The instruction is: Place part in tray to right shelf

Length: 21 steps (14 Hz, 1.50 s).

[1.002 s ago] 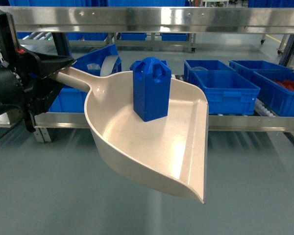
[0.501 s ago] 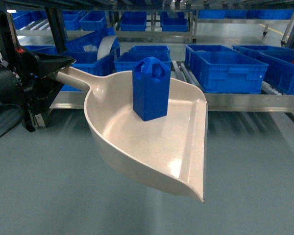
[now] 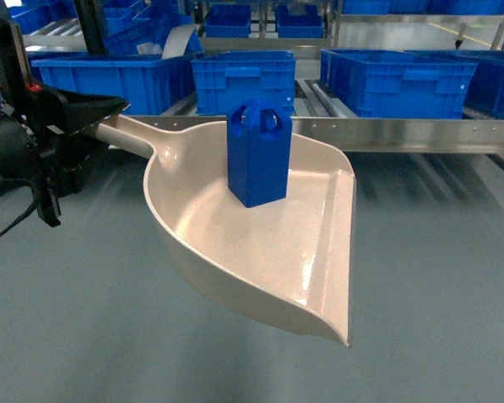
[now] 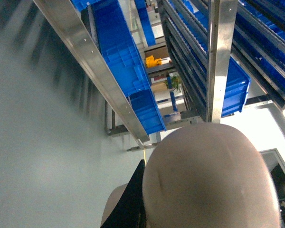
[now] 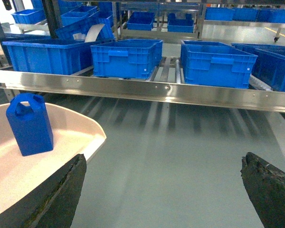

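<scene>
The blue part [image 3: 259, 155] stands upright inside the cream tray [image 3: 260, 260], toward its back wall. My left gripper [image 3: 84, 117] is shut on the tray's handle [image 3: 128, 135] and holds the tray level in the air, in front of the right shelf's shiny front rail [image 3: 403, 133]. The left wrist view shows the tray's underside [image 4: 211, 175] beside one black finger [image 4: 134, 204]. In the right wrist view my right gripper [image 5: 164, 164] is open and empty, to the right of the tray [image 5: 61, 156] and the part [image 5: 29, 124]. It does not show in the head view.
Large blue crates [image 3: 242, 81] sit in rows on the shelf's roller tracks behind the rail [image 5: 166, 89], with more crates [image 5: 216, 57] to the right. Grey floor lies under the tray. Upright steel posts [image 4: 221, 61] carry further rack levels.
The shelf has come closer and its rail sits higher in the head view; the upper rail has left the picture. Tray, part and left gripper keep their places in the view.
</scene>
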Tool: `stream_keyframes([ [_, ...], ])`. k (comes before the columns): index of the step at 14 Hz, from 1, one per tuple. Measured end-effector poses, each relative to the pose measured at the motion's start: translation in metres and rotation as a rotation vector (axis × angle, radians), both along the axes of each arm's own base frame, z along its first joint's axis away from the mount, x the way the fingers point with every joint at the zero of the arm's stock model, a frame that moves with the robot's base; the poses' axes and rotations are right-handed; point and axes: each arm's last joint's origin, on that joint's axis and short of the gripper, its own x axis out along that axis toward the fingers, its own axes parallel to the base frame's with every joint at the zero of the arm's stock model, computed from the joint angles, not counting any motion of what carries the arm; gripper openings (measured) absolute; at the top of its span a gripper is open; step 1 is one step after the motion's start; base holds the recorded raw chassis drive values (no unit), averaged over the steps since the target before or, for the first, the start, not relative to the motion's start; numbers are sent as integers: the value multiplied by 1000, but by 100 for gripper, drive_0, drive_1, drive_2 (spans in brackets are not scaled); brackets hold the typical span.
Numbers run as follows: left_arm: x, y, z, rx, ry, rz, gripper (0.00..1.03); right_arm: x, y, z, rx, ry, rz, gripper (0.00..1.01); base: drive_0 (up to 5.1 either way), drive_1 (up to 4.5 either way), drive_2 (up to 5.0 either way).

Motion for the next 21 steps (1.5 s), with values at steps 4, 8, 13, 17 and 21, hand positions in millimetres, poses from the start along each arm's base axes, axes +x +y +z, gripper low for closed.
stream_keyframes([
  [4, 0, 0, -1, 1, 6, 0, 16, 0, 0, 0, -1, 2, 0, 98, 0, 0, 0],
  [8, 0, 0, 0, 0, 1, 0, 16, 0, 0, 0, 0, 1, 0, 98, 0, 0, 0],
  [13, 0, 1, 0, 1, 0, 3, 16, 0, 0, 0, 0, -1, 1, 98, 304, 55, -371],
  [17, 0, 0, 0, 1, 1, -2, 16, 0, 0, 0, 0, -1, 1, 98, 348, 127, -485],
  [21, 0, 0, 0, 0, -3, 0, 16, 0, 0, 0, 0, -1, 1, 98, 323, 153, -497],
])
